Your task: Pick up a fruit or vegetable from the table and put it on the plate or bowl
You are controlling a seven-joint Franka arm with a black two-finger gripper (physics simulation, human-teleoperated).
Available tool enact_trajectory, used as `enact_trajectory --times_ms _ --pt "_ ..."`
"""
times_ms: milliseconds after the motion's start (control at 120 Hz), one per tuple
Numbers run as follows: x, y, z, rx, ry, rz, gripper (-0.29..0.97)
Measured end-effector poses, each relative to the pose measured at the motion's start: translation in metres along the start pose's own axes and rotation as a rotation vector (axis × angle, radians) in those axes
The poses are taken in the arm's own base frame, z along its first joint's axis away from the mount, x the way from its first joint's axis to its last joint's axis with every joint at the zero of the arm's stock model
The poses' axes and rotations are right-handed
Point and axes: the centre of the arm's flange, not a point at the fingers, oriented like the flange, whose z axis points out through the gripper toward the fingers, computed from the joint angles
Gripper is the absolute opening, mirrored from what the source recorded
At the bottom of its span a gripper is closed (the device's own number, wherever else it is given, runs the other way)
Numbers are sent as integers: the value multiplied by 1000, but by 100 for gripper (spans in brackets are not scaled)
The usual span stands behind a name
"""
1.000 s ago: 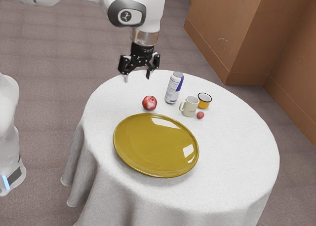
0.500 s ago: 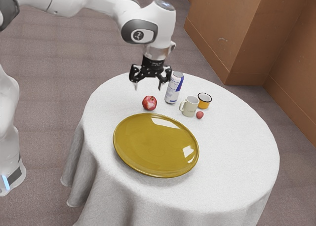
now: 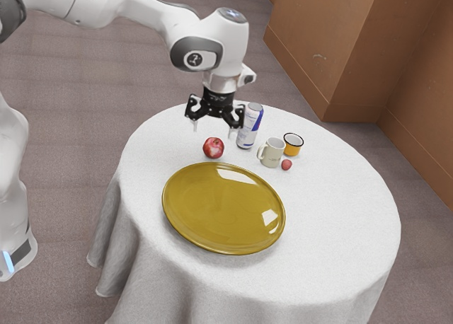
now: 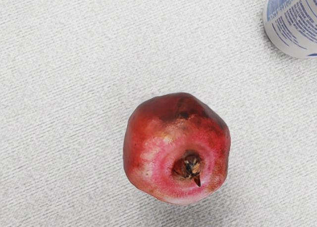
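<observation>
Squarely below the end effector (image 3: 212, 128): a pomegranate (image 3: 213, 148), sitting on the white tabletop (image 3: 340, 218), just beyond the far rim of the yellow plate (image 3: 224, 218) and apart from it. Close to a can (image 3: 249, 125) on the exterior view's right. Farther that way, a white mug (image 3: 270, 153), a yellow mug (image 3: 292, 144) and a small red fruit (image 3: 287, 165).

Reaching in from the exterior view's upper left, bent at the elbow, wrist turned straight down. Fingers pointing down and spread wide, hanging just above the pomegranate, one to each side, touching nothing.

Seen from above in the wrist view: pomegranate (image 4: 177, 147) with its dark crown facing up toward the hand, tipped a little to one side, and the can (image 4: 292, 19) standing close by. Crown too small to make out in the exterior view. Roughly round, with no clear long axis; crown-to-base line near upright.
</observation>
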Motion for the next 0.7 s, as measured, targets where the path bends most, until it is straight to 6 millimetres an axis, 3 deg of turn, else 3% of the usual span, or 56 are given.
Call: enact_trajectory --times_ms 358,700 --pt "5 0 31 5 6 125 68" --pt "21 -2 41 1 13 170 68"
